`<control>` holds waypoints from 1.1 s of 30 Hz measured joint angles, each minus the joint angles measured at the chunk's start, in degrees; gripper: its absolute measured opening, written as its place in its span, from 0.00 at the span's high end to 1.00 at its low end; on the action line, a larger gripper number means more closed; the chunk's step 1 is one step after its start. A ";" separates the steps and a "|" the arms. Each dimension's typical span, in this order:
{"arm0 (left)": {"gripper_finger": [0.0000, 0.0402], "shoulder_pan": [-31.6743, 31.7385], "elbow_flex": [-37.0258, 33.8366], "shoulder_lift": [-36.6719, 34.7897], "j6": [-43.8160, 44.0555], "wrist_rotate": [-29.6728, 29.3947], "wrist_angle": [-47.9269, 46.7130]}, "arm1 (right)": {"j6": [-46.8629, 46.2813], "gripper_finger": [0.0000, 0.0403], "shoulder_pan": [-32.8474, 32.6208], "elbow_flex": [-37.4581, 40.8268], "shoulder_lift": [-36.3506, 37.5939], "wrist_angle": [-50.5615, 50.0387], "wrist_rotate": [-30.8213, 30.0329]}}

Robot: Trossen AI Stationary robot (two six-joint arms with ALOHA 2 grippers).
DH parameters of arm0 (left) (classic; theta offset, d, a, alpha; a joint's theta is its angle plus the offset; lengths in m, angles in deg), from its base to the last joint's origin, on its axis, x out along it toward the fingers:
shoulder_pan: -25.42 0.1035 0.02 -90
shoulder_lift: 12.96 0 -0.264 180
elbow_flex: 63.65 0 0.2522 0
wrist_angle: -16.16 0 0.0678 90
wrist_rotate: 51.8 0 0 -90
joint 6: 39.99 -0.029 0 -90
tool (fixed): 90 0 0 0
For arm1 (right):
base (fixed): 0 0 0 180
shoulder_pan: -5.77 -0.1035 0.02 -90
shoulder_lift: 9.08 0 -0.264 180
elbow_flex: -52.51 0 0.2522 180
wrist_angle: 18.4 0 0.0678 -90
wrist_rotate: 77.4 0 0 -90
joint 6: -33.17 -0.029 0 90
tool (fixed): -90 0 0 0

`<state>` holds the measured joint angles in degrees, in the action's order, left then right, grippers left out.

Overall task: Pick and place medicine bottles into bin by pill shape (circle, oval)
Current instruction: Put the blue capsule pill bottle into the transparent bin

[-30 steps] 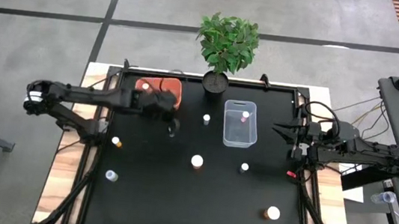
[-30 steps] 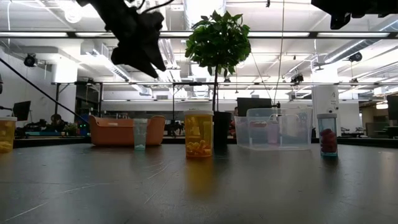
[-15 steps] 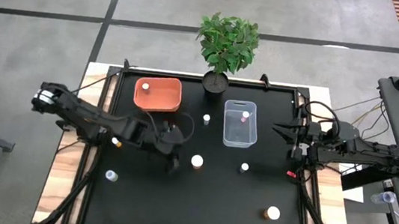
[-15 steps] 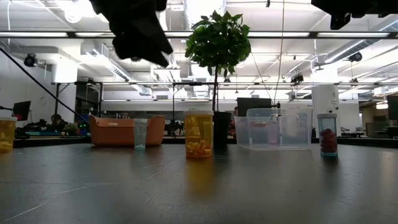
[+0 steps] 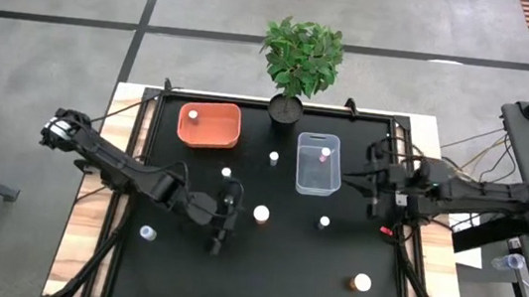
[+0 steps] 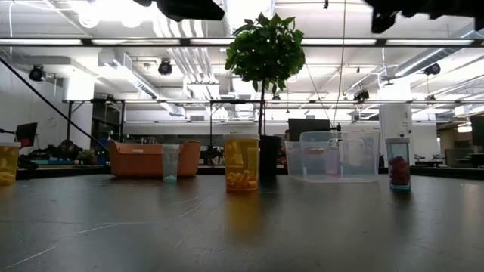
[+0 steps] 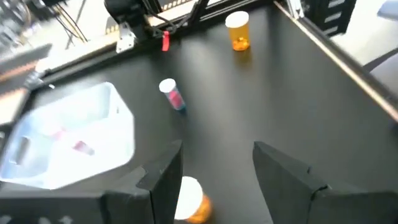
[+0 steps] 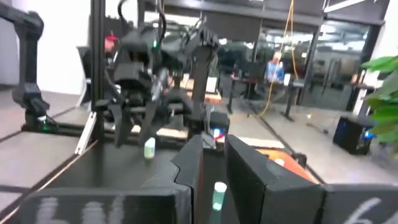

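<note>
Medicine bottles stand upright on the black table: a big amber white-capped one (image 5: pixel 261 213) (image 7: pixel 189 200), small ones (image 5: pixel 226 172) (image 5: pixel 274 157) (image 5: pixel 324 221) (image 5: pixel 147 232), and an amber one (image 5: pixel 361 282) near the front right. One bottle (image 5: pixel 191 115) lies in the orange bin (image 5: pixel 216 135), another (image 5: pixel 325 152) in the clear bin (image 5: pixel 313 179). My left gripper (image 5: pixel 226 222) (image 7: pixel 217 149) hangs open, high above the table, just left of the big amber bottle. My right gripper (image 5: pixel 372 186) (image 8: pixel 213 142) is slightly open, in the air at the table's right edge.
A potted green plant (image 5: pixel 299 63) stands at the table's far edge between the bins. The low view shows the bottles and both bins along the far half, with bare black table (image 6: pixel 242 227) in front of them. A person shows in the room behind.
My left gripper has swung from beside the orange bin toward the table's near edge and the right, rolling as it went, and now hangs next to the big amber bottle, still open. My right gripper has moved a little toward the table's left edge, its fingers a little apart.
</note>
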<state>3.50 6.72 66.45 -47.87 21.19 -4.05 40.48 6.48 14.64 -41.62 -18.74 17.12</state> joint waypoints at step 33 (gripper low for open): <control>0.56 0.82 -22.89 -26.58 -4.90 -13.86 10.44 | -6.42 0.85 -1.33 -17.34 -35.54 1.84 -5.18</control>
<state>4.32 -16.17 39.87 -52.77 7.33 6.38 34.06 5.14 -2.70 -77.16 -16.91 11.94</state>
